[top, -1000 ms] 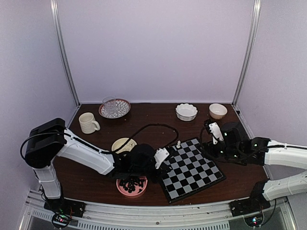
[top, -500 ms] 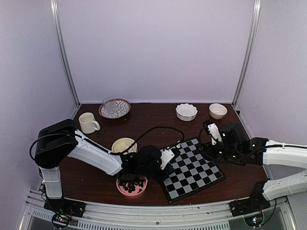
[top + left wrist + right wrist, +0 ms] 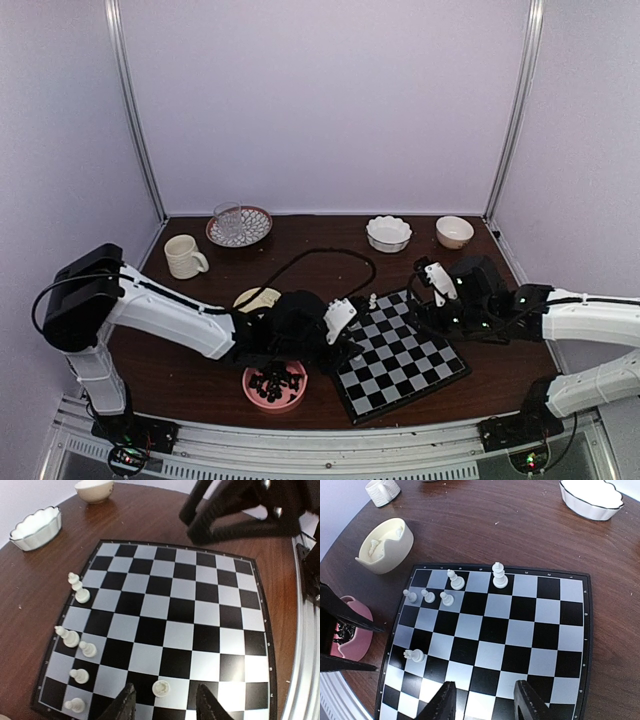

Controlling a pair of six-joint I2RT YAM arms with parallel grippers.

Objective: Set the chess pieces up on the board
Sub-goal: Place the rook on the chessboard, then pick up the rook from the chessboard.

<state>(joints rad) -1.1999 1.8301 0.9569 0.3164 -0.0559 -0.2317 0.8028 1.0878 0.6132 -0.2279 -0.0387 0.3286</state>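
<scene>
Six white pieces (image 3: 446,598) on board (image 3: 520,630), most near back edge; rest in cream bowl (image 3: 390,555), pink bowl (image 3: 355,645). My left gripper (image 3: 165,700) apart astride one; right gripper (image 3: 482,700) apart, empty.

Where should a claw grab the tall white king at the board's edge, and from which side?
Probably pinch the king by its slim upper stem, coming straight down: it stands upright, widest at the base, with empty squares on both sides.
</scene>
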